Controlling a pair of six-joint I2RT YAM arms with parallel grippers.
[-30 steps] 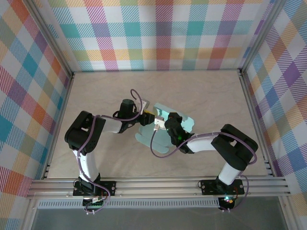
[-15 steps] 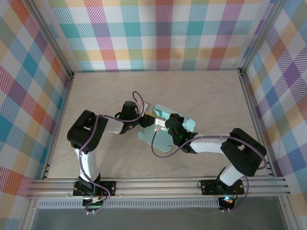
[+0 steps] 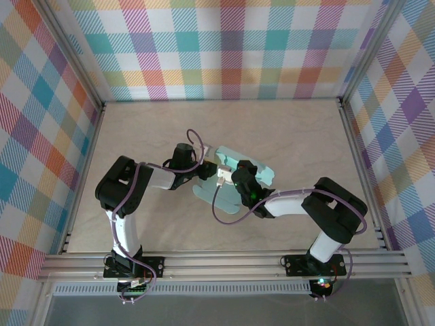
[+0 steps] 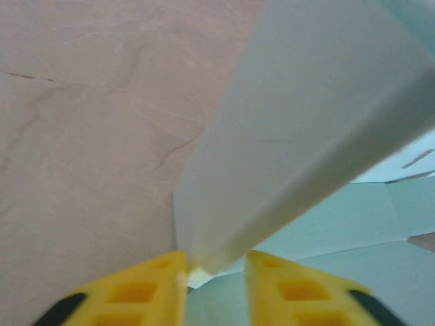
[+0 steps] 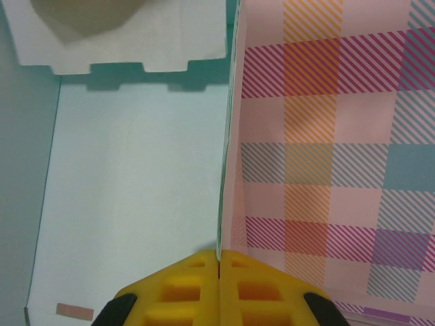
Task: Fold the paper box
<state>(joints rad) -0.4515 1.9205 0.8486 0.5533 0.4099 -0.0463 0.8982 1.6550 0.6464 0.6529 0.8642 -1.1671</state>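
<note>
The paper box [image 3: 264,175] is a pale mint-green card lying partly folded at the table's middle, between my two grippers. My left gripper [image 3: 207,170] reaches in from the left. In the left wrist view its yellow fingers [image 4: 216,261] stand a little apart, with a raised folded flap [image 4: 306,122] of the box coming down between them and touching both tips. My right gripper [image 3: 223,178] comes from the right. Its fingers [image 5: 219,257] are pressed together on the thin edge of an upright panel, with the mint panel [image 5: 136,170] to the left of that edge.
A notched white flap [image 5: 122,34] lies at the top of the right wrist view. Plaid walls [image 3: 224,47] enclose the beige table [image 3: 306,129] on three sides. An aluminium rail [image 3: 224,261] runs along the near edge by the arm bases.
The left jaws have narrowed onto the raised flap. The right arm has moved slightly inward at its elbow, and the box has shifted a little to the left.
</note>
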